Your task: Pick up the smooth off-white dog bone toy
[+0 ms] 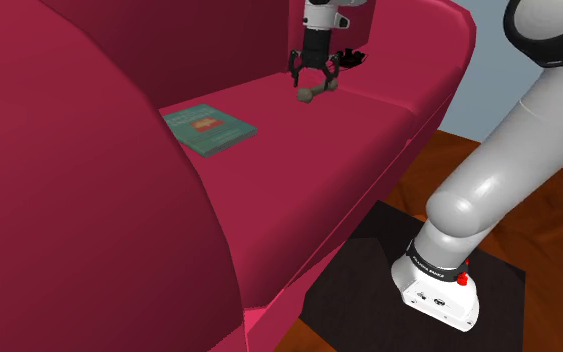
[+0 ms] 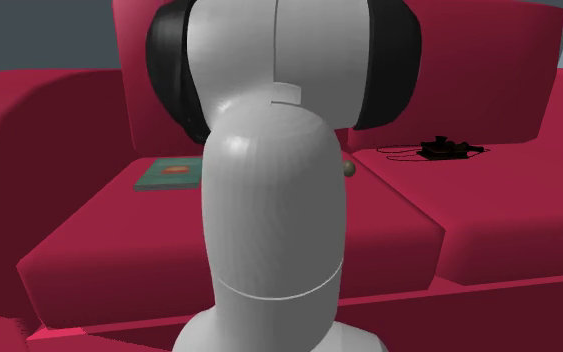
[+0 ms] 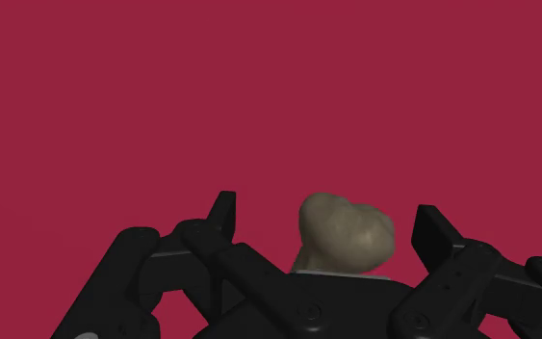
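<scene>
Nearby, a teal book (image 1: pixel 209 130) and black cabled object (image 1: pixel 350 57) flank the bone toy (image 1: pixel 316 92).

Light: soft, even, moderate throughout.
Source: seemingly overhead.
Sofa (image 1: pixel 299 170): seat tops lighter crimson; backrest and front faces darker, graded smoothly.
Arm (image 1: pixel 509 170): pale upper surfaces fading to grey undersides; broad dull sheen in second exterior view.
Wrist view: cushion one flat uniform red; bone (image 3: pixel 346 231) softly shaded, paler on upper curve, dimmer lower down.
</scene>
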{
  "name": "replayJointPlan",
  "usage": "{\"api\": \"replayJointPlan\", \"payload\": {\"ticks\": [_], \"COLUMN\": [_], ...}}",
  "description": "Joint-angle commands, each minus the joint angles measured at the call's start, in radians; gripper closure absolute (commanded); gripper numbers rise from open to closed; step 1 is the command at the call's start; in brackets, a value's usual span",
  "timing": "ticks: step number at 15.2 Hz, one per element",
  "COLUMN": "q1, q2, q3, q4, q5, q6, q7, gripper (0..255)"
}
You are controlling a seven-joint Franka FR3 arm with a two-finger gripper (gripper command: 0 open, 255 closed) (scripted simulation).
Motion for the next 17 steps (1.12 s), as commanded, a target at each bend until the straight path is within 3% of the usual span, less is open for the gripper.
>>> {"api": "replayJointPlan", "payload": {"ticks": [1, 7, 16, 17], "q1": [-0.023, -0.083, -0.083, -0.083], "q2": [0.036, 0.125, 0.121, 0.121], "q3": [-0.015, -0.068, -0.067, -0.067], "q4": [0.042, 0.154, 0.048, 0.046], "q5": [-0.004, -0.014, -0.013, -0.013], "q6": [0.005, 0.014, 0.117, 0.118], "q7": [0.076, 0.268, 0.263, 0.263], "gripper": [0, 0, 0, 255]}}
